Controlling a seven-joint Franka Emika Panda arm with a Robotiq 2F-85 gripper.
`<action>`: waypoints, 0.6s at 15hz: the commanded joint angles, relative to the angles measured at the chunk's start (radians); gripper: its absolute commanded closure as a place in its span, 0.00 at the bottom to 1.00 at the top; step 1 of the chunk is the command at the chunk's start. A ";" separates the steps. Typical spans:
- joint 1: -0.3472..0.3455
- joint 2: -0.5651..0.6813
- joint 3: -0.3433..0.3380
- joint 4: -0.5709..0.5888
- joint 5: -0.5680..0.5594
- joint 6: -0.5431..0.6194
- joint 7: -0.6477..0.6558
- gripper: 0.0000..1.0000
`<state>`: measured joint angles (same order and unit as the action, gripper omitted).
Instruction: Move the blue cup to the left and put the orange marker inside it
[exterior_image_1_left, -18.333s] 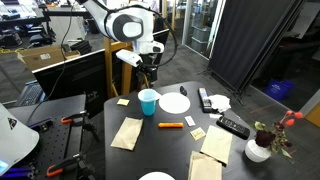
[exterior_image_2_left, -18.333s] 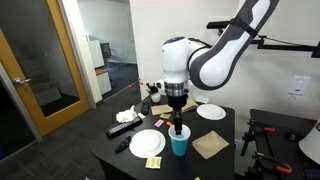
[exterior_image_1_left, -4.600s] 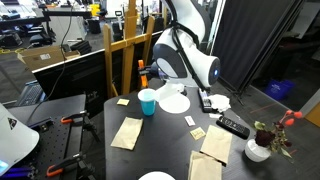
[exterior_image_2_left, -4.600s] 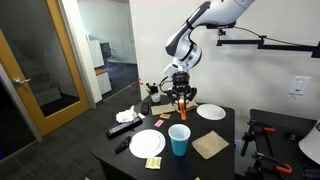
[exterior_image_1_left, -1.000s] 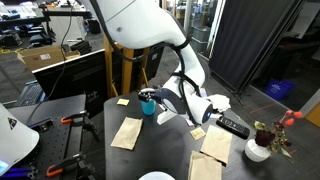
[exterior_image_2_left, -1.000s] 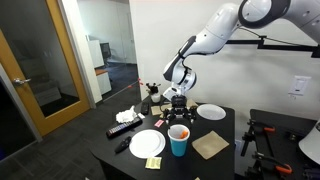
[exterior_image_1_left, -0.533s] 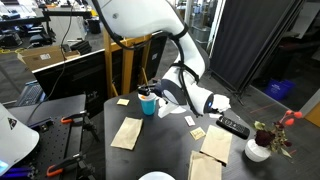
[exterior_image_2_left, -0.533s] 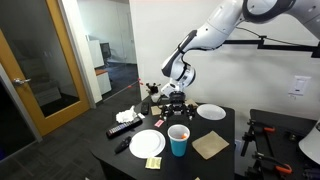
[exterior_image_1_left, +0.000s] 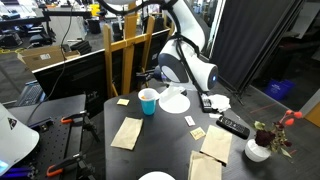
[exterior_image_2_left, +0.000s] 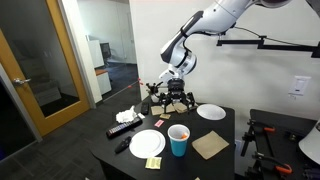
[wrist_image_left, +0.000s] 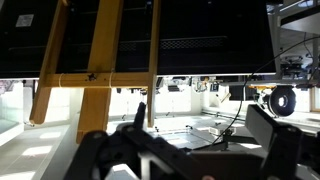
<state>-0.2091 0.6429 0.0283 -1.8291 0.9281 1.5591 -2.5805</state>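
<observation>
On the table (exterior_image_1_left: 165, 138), beside a white plate (exterior_image_1_left: 176, 102), we see the cup (exterior_image_1_left: 148, 101) upright, mouth up. In an exterior view a bit of orange shows at its rim: the marker (exterior_image_2_left: 178, 130), inside the cup. We cannot tell which way its long axis leans. Above and behind, apart from the cup, the gripper (exterior_image_2_left: 168, 97) hangs with fingers spread, empty.

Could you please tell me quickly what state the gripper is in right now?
Gripper: open, with nothing between its fingers.
</observation>
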 joint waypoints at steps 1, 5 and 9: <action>0.028 -0.114 -0.025 -0.063 -0.002 0.002 0.046 0.00; 0.041 -0.183 -0.030 -0.076 -0.009 0.003 0.098 0.00; 0.050 -0.221 -0.037 -0.067 -0.026 -0.005 0.152 0.00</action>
<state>-0.1804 0.4806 0.0163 -1.8693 0.9198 1.5589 -2.4749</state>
